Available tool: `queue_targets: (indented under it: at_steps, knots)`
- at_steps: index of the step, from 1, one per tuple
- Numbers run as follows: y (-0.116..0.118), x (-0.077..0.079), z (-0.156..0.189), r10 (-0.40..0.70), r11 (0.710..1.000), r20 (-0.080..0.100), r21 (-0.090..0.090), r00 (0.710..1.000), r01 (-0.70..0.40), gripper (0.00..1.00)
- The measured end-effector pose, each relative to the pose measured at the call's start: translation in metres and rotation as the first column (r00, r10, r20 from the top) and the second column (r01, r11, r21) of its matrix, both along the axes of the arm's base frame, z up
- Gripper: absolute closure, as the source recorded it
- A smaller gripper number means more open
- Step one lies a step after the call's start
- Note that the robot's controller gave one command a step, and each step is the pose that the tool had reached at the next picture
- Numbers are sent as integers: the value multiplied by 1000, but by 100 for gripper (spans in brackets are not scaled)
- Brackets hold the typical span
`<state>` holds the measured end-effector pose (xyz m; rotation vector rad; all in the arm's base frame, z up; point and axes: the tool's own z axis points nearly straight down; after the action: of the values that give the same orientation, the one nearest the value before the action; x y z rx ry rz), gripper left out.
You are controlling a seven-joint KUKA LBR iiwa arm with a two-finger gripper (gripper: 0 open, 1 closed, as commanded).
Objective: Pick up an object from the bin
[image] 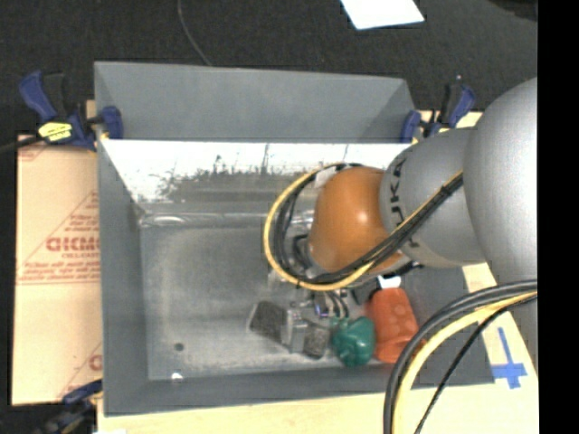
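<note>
Gripper (306,329) low at bin's (119,269) near right, by grey block (268,319), green lump (354,341) & orange lump (394,322); grip state can't be told.

Letters "KU" on the arm (443,211)

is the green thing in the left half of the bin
No, the green thing lies at the view's lower right, beside an orange thing.

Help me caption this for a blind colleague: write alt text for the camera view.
A robot arm with an orange wrist cover reaches from the right into a grey metal bin, its gripper low near the front wall. Close by lie a dark grey block, a green lump and an orange-red piece.
</note>
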<state>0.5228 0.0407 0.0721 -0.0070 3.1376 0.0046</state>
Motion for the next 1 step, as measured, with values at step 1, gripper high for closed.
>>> queue_targets:
  at_steps: [1]
  knots:
    - [3, 0, 40, -77, 997, 11, 1, 997, 77, 0]
